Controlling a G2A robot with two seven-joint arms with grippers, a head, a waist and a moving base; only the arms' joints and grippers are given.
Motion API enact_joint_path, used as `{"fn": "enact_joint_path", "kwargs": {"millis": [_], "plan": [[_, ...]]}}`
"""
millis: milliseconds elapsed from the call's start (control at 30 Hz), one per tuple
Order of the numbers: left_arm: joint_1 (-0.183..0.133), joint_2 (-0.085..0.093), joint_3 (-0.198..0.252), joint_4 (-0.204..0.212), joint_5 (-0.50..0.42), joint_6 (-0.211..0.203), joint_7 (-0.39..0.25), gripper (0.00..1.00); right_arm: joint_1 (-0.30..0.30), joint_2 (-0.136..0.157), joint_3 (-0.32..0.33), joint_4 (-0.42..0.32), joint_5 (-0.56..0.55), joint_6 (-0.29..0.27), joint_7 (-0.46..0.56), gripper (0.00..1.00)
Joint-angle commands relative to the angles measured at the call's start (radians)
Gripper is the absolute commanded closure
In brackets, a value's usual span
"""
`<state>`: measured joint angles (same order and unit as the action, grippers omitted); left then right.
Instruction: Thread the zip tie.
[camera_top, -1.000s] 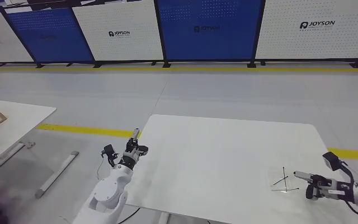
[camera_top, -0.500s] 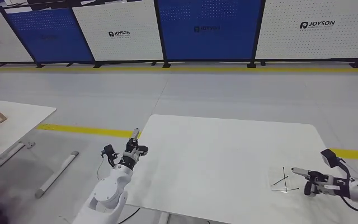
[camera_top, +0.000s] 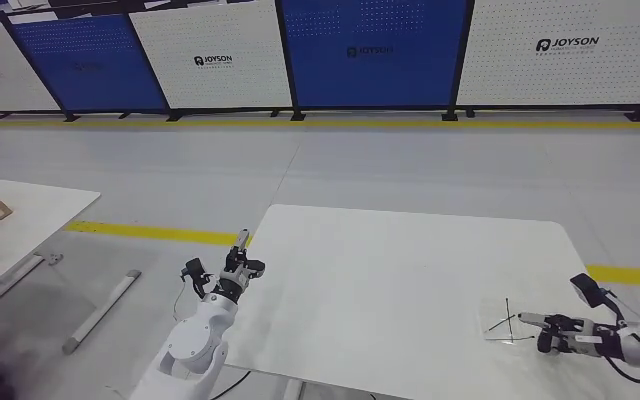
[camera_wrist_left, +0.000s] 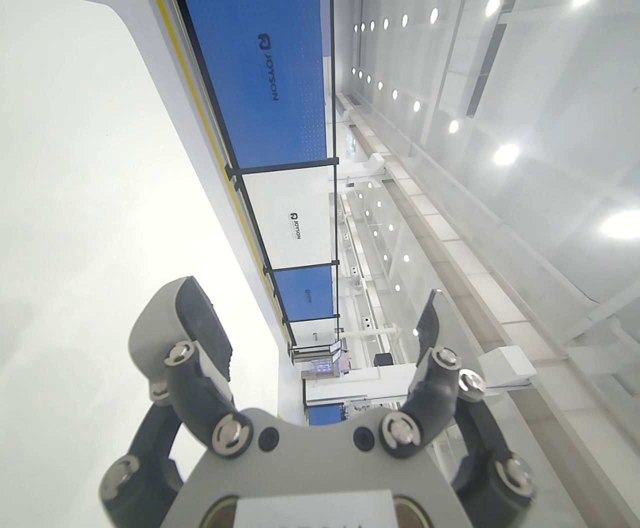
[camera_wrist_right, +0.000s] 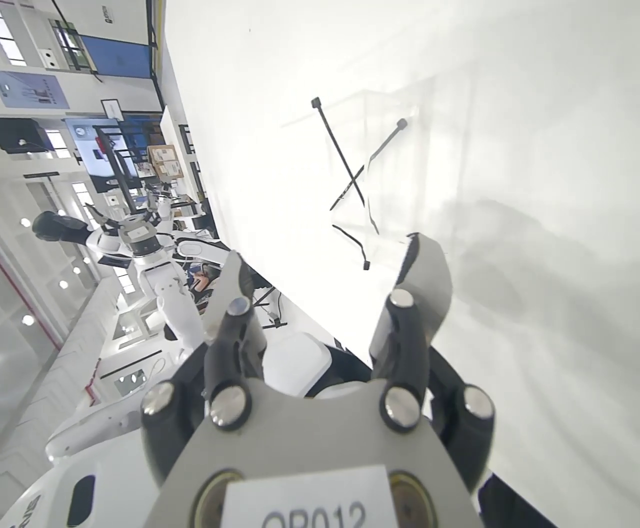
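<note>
The zip ties (camera_wrist_right: 354, 179) are lying crossed on the bench (camera_top: 400, 280) near its right front edge, just ahead of the right end effector (camera_wrist_right: 324, 250), whose fingers are being held apart, empty. Their long axes are running roughly away from it. The left end effector (camera_wrist_left: 310, 292), likewise spread and empty, is sitting well apart at the bench's left edge; the right arm is judged nearer.

Wall panels (camera_top: 567, 44) bear logos; a wrist label (camera_wrist_right: 315, 500) bears a code.
</note>
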<state>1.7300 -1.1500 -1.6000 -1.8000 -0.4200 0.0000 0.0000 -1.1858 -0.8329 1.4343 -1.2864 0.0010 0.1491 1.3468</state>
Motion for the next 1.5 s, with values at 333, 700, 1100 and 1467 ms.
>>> {"fn": "enact_joint_path", "kwargs": {"millis": [333,700,1100,1467], "plan": [[0.000,0.000,0.000,0.000,0.000,0.000,0.000,0.00,0.031,0.005,-0.036,0.025,-0.036,0.044,0.017,0.69],[0.000,0.000,0.000,0.000,0.000,0.000,0.000,0.00,0.055,0.009,-0.064,0.044,-0.059,0.066,0.025,0.80],[0.000,0.000,0.000,0.000,0.000,0.000,0.000,0.00,0.084,0.010,-0.095,0.068,-0.064,0.073,0.029,0.95],[0.000,0.000,0.000,0.000,0.000,0.000,0.000,0.00,0.066,0.022,-0.069,0.048,-0.050,0.069,0.017,1.00]]}}
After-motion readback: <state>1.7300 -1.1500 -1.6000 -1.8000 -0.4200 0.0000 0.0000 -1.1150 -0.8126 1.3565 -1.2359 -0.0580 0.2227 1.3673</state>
